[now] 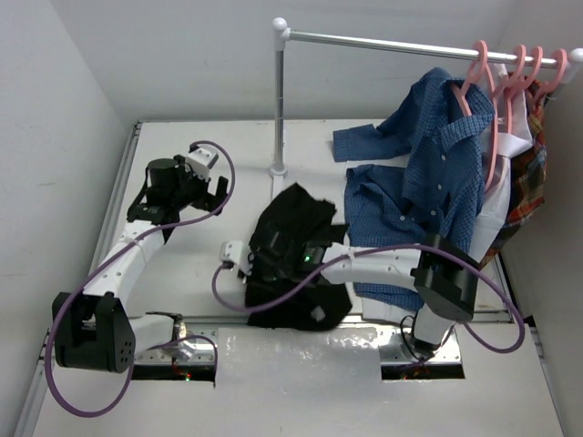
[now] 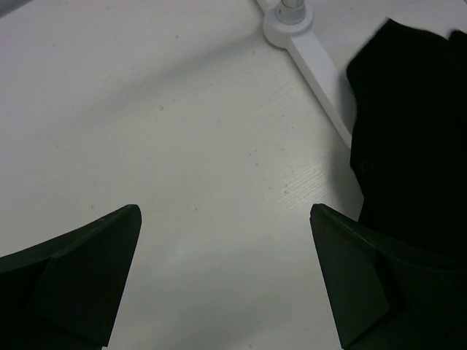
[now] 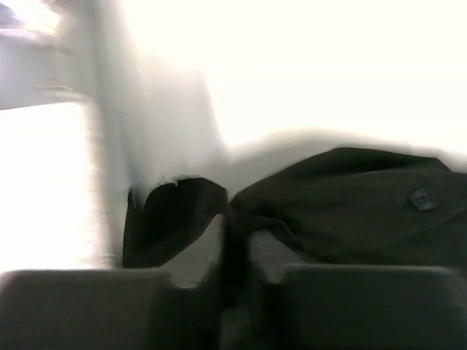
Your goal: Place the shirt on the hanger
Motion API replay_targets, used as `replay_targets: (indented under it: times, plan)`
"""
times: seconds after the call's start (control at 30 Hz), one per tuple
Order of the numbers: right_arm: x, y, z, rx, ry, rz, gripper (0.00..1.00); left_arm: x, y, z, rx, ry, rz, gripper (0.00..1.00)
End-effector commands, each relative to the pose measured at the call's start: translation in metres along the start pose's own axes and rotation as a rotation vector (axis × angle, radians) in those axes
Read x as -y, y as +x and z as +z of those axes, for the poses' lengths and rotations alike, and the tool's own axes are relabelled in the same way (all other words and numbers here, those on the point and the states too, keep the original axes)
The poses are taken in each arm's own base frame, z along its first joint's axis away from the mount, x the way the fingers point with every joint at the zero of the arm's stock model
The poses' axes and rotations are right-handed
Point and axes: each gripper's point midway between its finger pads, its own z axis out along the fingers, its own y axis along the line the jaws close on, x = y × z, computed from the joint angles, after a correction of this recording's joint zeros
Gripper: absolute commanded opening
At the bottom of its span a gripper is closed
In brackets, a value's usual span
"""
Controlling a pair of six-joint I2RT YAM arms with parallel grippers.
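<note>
Blurred, arm-hidden shirt (image 3: 350,197) seemingly pinched in right gripper (image 3: 235,237); left gripper (image 2: 225,213) spread wide.

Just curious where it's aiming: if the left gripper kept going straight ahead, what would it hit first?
The left gripper would probably meet bare white table; the black shirt lies off to one side.

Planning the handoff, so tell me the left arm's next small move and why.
Probably slide it rightward to the edge of the black soft fabric shirt: the left jaws hang open over the white table, with the shirt just to their right, while the right jaws look shut on a fold of it.
</note>
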Motion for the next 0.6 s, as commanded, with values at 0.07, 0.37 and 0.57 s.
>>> replay_targets:
  times: [0.07, 0.37, 0.57]
  plan:
    - [-0.041, -0.047, -0.018, 0.159, -0.183, -0.182, 0.54, 0.001, 0.003, 0.003, -0.050, 0.037, 0.010, 1.00]
    - [0.035, -0.041, -0.069, 0.288, 0.025, 0.053, 0.76, 0.047, 0.072, 0.013, -0.241, 0.263, 0.051, 1.00]
    - [0.136, -0.004, -0.090, 0.236, 0.300, 0.410, 0.78, 0.122, 0.090, 0.018, -0.268, 0.432, 0.243, 1.00]
